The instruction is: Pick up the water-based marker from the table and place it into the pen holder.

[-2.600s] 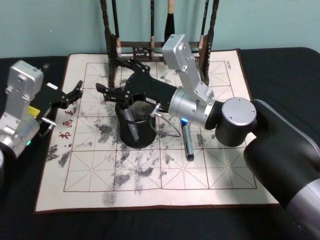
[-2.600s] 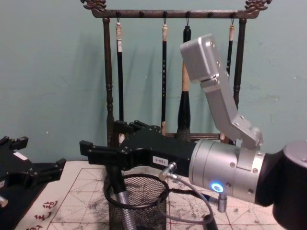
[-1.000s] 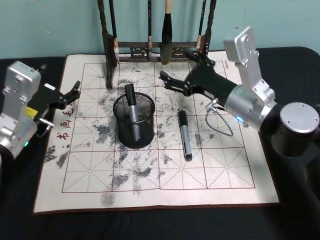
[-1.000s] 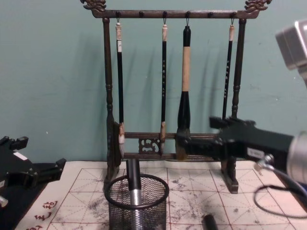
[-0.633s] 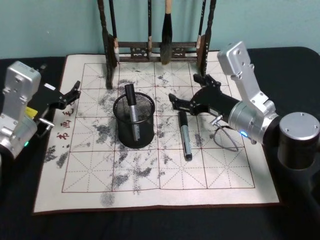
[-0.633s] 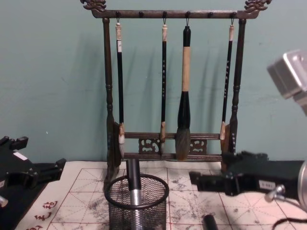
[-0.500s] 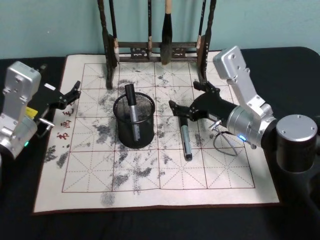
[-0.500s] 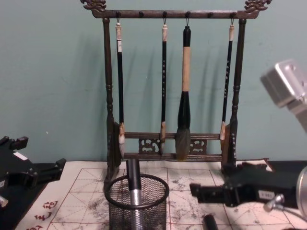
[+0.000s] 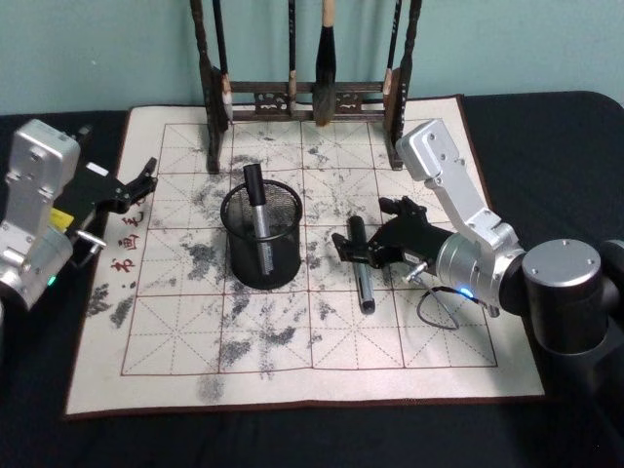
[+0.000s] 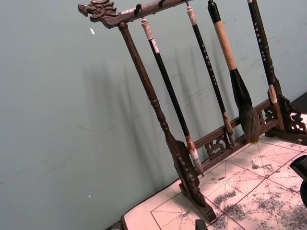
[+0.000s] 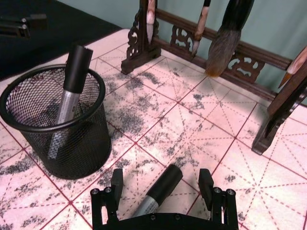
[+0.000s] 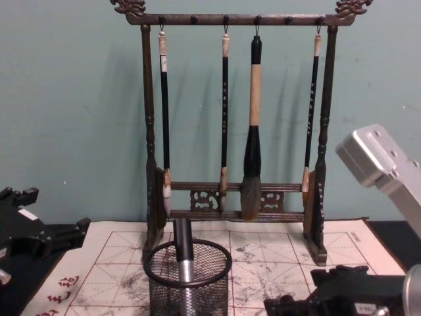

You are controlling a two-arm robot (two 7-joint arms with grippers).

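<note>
A black wire-mesh pen holder (image 9: 261, 255) stands on the ink-stained mat (image 9: 292, 341) with one black-capped silver marker (image 9: 256, 207) upright in it. Another water-based marker (image 9: 362, 276) lies flat on the mat just right of the holder. My right gripper (image 9: 357, 250) is low over that marker's cap end. In the right wrist view the right gripper (image 11: 160, 186) is open and its fingers (image 11: 206, 182) straddle the marker (image 11: 160, 187); the pen holder (image 11: 34, 136) stands close beside it. My left gripper (image 9: 141, 181) is parked open at the mat's left edge.
A tall dark wooden brush rack (image 9: 307, 93) with several hanging brushes stands at the mat's far edge, behind the holder. The dark table (image 9: 546, 127) surrounds the mat. The right arm's cable (image 9: 441, 304) loops over the mat near the marker.
My right gripper has left the pen holder with a marker standing in it, swung right and back toward me, then sunk down until it straddles the lying marker. The left arm stayed still.
</note>
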